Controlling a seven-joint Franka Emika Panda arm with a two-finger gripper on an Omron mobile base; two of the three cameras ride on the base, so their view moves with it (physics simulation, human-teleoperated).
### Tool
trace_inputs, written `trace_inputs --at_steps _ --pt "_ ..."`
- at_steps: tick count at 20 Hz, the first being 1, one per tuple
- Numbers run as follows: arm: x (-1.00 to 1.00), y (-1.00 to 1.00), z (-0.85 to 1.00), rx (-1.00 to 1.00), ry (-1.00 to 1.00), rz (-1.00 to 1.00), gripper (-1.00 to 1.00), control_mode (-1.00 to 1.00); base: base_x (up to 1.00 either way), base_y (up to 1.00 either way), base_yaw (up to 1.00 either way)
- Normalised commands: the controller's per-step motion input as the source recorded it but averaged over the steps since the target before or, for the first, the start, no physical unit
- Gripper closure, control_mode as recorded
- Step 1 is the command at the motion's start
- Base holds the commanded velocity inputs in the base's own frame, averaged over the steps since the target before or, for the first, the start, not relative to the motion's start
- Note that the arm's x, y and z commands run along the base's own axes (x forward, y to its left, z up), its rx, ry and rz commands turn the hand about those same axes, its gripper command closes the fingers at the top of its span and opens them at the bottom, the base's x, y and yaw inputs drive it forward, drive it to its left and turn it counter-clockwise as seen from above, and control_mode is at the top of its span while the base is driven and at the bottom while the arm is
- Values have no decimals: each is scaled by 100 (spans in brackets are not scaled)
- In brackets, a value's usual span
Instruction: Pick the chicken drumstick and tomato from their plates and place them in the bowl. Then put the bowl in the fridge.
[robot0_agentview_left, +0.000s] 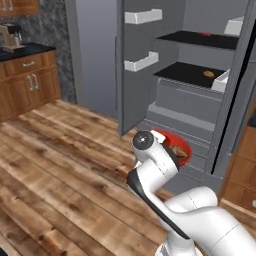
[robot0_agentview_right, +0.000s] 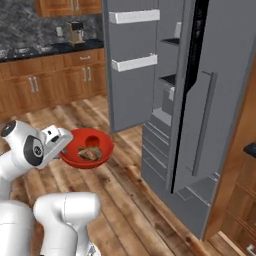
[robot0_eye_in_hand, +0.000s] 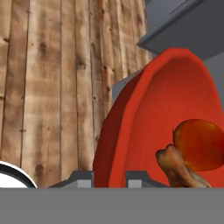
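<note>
Now | claw pinching one bowl | one drumstick | one tomato

Left base view: we look from behind the arm, forward and down, with the open fridge at upper right. Right base view: from the other side, we share that fridge and the red bowl. Hand view: we sit close against the bowl, over floorboards.
</note>
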Motion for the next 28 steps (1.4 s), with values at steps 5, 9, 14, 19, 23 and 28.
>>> trace_inputs --at_steps 5,9,14,19,23,28 --pt "0 0 0 0 0 0 100 100 68 0 -17" --pt "0 0 0 0 0 0 100 100 52 0 -38" --pt "0 0 0 0 0 0 100 100 52 3 -43" --pt "0 0 0 0 0 0 100 100 85 8 -2" --pt "0 0 0 0 0 0 100 100 87 7 0" --pt "0 0 0 0 0 0 100 100 67 11 -24"
